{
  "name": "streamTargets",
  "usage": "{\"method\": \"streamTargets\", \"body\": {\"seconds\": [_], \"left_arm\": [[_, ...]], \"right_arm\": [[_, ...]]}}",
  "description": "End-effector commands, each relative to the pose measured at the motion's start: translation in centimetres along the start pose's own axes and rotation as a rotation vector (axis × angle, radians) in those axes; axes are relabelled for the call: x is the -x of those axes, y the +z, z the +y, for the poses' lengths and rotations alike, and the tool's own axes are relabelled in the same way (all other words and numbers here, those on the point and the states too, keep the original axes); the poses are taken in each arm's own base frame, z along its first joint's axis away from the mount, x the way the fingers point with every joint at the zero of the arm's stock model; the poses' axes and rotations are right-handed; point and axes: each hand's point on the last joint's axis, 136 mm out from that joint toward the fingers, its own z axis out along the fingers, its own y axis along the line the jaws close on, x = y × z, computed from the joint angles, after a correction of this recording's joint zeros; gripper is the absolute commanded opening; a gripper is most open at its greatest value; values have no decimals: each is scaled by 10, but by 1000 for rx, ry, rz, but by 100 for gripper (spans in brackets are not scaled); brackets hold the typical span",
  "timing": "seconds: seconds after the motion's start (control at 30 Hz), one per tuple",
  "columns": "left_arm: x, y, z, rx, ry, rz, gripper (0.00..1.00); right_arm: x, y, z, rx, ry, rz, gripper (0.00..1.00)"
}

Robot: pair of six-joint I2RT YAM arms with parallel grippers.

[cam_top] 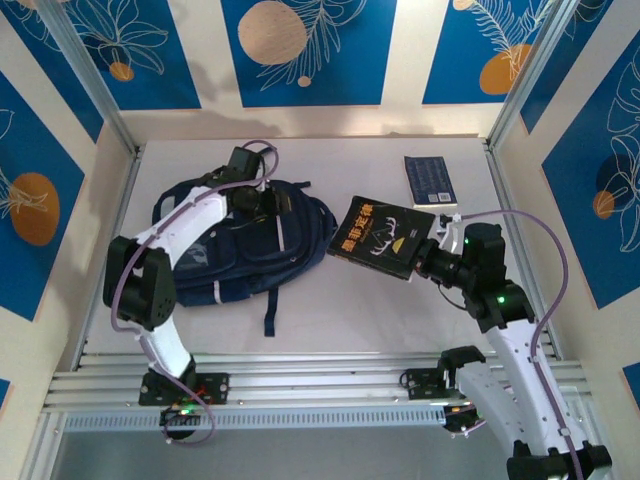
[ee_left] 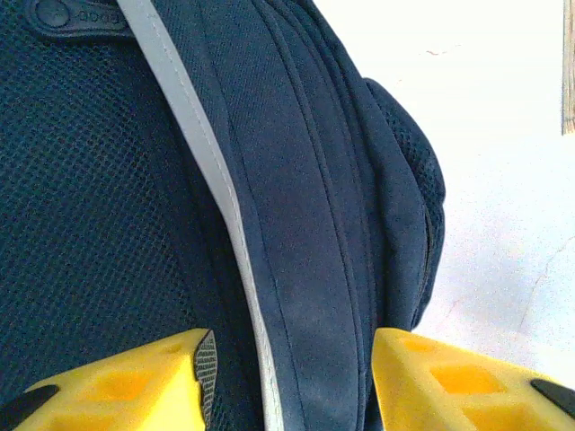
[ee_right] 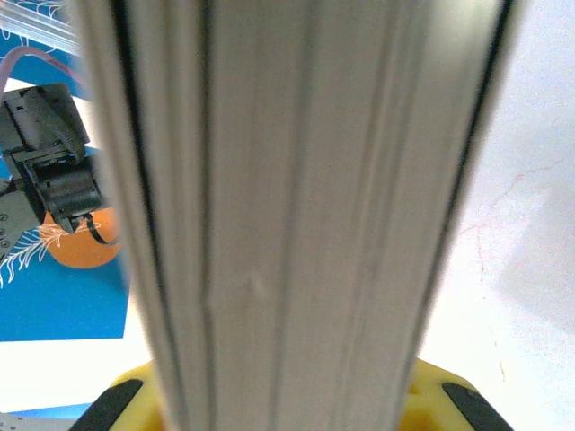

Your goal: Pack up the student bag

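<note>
Overhead, a large navy student bag (cam_top: 240,245) lies flat on the left half of a white tabletop (cam_top: 350,310), its dark straps trailing toward the near edge. The left arm bends over the bag and brings the left end effector (cam_top: 262,203) down at the bag's far, upper end. In the left wrist view its two yellow fingers (ee_left: 135,386) stand partly apart, neither wide nor narrow. A padded navy ridge of the bag and a pale grey stripe run between them. The fabric sits in the gap and does not look pinched.

Just right of the bag, the right end effector (cam_top: 422,258) is clamped on a black book (cam_top: 380,238) with a pale cover drawing. The book is held tilted above the tabletop, its left edge close to the bag's right side. In the right wrist view the book's pale page edges rise straight up from between the yellow fingers. A second, blue book (cam_top: 430,180) lies flat near the far right of the tabletop, well apart from the bag.
</note>
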Motion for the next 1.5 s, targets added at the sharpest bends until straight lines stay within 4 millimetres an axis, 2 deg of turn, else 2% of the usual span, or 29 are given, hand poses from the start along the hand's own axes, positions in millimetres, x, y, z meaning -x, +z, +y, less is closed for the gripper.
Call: {"method": "streamTargets", "body": {"seconds": [0.0, 0.23, 0.33, 0.43, 0.5, 0.53, 0.63, 0.73, 0.87, 0.97, 1.07, 1.17, 1.3, 1.47], "left_arm": [[7, 9, -2, -15, 7, 11, 46], [9, 31, 1, -6, -11, 49, 41], [8, 40, 0, -24, -24, 62, 35], [9, 45, -1, -27, -21, 75, 19], [10, 43, -1, -14, -5, 78, 3], [12, 39, -3, -16, 8, 73, 0], [18, 18, -16, -45, 64, 56, 0], [20, -9, -44, -103, 148, 64, 0], [11, -46, -86, -145, 308, 88, 0], [4, -75, -109, -151, 388, 69, 0], [-3, -109, -130, -228, 425, 37, 0], [-7, -140, -142, -290, 454, 5, 0], [-13, -176, -155, -393, 488, -15, 0], [-14, -216, -165, -497, 533, -90, 0]], "right_arm": [[6, -6, 13, 52, -58, -38, 0], [3, -5, 11, 57, -53, -35, 0], [3, -3, 9, 59, -49, -35, 0], [1, -1, 6, 58, -36, -30, 0], [1, -1, 5, 54, -37, -29, 0], [1, -2, 4, 47, -40, -33, 0], [5, -6, -2, -13, -58, -55, 0], [11, -12, -7, -78, -85, -84, 0], [19, -15, -17, -156, -89, -104, 0], [25, -15, -28, -227, -60, -114, 0], [27, -16, -28, -224, -51, -112, 0], [25, -15, -17, -161, -55, -99, 0], [15, -15, 14, 7, -79, -40, 0], [0, -18, 28, 87, -47, 24, 0]]}}
